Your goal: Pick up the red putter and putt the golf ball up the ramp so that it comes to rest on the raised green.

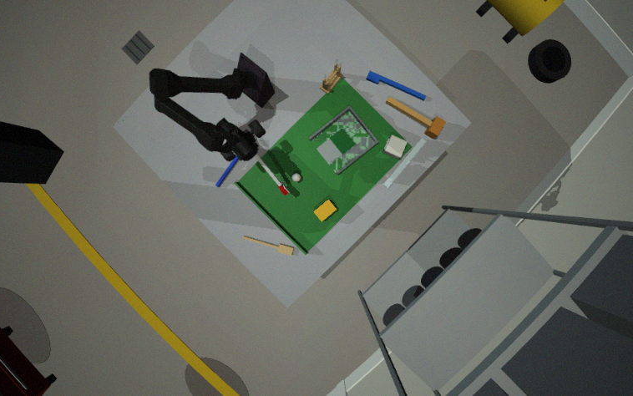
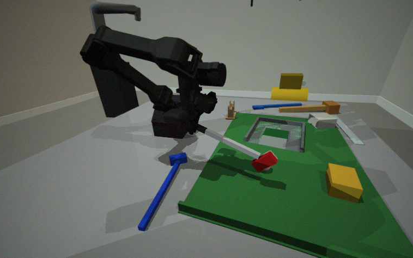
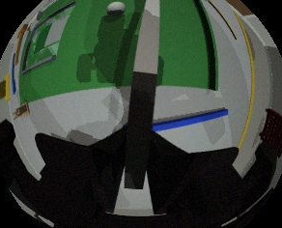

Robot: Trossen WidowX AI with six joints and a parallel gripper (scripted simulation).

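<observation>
My gripper (image 1: 255,153) (image 2: 198,128) (image 3: 136,130) is shut on the dark grip of the red putter, near the mat's left edge. The putter's pale shaft (image 1: 271,171) (image 2: 238,146) (image 3: 147,45) slants down to its red head (image 1: 283,190) (image 2: 264,161), which appears slightly above the mat. The white golf ball (image 1: 296,177) (image 2: 267,169) (image 3: 116,8) rests on the green mat; the head partly hides it in the exterior view. The head is on the ball's side away from the grey ramp (image 1: 329,150) (image 2: 273,142). The raised green (image 1: 343,139) (image 2: 275,133) lies beyond the ramp, inside a grey border.
A yellow block (image 1: 325,210) (image 2: 344,177) and a white block (image 1: 395,146) (image 2: 325,122) stand on the mat. A blue mallet (image 1: 227,172) (image 2: 159,195) (image 3: 192,119) lies beside it. A wooden stand (image 1: 331,81) (image 2: 231,111) is at its far corner. An orange-headed mallet (image 1: 435,127) (image 2: 330,107) lies beyond.
</observation>
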